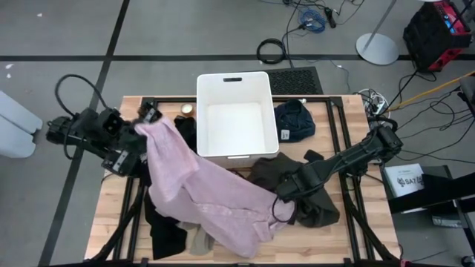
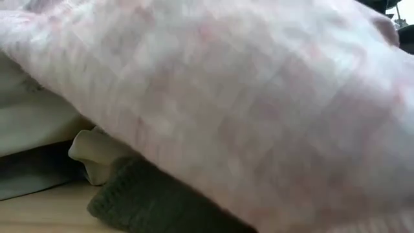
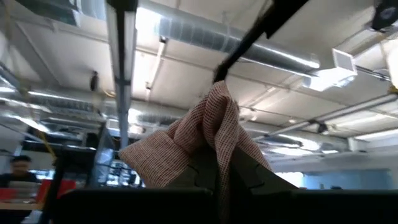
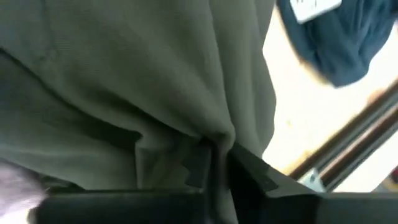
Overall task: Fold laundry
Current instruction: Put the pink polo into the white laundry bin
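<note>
Your left gripper [image 1: 148, 119] was at about ten o'clock on the wooden table [image 1: 356, 230]. It was pinched tight on one corner of the soft pale pink cloth garment [image 1: 204, 193]. You can see that corner bunched up between the fingers [image 3: 245, 174] in the left wrist view, lifted toward the ceiling. It was held high like that so the pink cloth could hang down and open out, which makes it easier to fold. The rest of it ran down across the middle of the table to about six o'clock.

Your right gripper [image 1: 282, 190] was low at about four o'clock, right by the far edge of the pink cloth. In the right wrist view its fingers were closed on a fold of the big dark olive-grey cloth garment [image 4: 124, 81]. I think it meant to catch the pink edge and got the olive one, but the cloth hid that spot, so I can't be sure.

The olive-grey garment lay in a heap at four o'clock, partly under the pink one. The small navy blue cloth garment [image 1: 295, 120] sat at about one o'clock, just beside the white plastic box-shaped bin [image 1: 232, 83] at twelve o'clock. The black cloth pieces [image 1: 165, 231] and the crumpled beige-tan cloth garment [image 1: 197, 242] stuck out from under the pink cloth at about seven o'clock.

Nothing was folded yet.
</note>
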`<act>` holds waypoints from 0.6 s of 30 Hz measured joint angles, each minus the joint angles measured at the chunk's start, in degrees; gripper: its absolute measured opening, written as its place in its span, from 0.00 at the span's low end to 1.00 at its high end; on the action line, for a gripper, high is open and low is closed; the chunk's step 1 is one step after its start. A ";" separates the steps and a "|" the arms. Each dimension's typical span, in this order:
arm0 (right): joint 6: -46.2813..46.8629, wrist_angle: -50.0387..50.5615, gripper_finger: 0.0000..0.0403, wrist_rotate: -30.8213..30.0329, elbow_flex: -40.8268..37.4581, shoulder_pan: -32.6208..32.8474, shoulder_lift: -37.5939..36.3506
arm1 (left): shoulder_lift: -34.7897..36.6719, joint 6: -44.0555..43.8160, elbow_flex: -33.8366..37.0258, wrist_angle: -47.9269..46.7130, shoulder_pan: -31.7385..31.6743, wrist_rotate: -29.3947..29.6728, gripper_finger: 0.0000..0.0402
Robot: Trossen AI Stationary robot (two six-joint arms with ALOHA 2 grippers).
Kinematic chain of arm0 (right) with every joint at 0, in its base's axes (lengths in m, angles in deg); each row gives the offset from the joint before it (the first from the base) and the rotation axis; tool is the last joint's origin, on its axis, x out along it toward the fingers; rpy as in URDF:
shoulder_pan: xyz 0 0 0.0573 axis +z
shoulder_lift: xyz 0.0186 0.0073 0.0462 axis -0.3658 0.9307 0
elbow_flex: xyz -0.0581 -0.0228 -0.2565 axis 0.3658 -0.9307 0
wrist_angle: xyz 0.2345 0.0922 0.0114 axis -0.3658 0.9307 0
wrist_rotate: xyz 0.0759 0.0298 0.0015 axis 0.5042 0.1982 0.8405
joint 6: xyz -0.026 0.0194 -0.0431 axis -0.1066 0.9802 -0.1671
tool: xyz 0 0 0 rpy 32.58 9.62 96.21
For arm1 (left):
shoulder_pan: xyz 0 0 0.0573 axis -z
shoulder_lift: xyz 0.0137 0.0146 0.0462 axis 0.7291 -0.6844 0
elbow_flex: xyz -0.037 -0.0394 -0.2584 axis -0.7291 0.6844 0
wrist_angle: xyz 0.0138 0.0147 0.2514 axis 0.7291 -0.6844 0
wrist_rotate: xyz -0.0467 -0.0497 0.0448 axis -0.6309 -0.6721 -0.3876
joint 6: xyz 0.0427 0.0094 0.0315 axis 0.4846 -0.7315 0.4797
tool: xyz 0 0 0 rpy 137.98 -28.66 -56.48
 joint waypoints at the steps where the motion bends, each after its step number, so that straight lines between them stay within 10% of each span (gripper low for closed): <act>1: -1.57 -0.77 0.14 -1.09 0.00 -0.01 0.01 | 0.53 0.88 0.00 -0.44 -0.01 1.26 0.03; 11: -11.53 -5.25 0.35 -6.76 1.69 -2.00 0.01 | 4.81 9.85 0.00 -17.51 -0.04 20.98 0.03; 18: -10.90 -1.18 0.37 -6.15 10.37 -2.61 -0.01 | 6.23 9.82 0.00 -25.76 0.00 23.42 0.03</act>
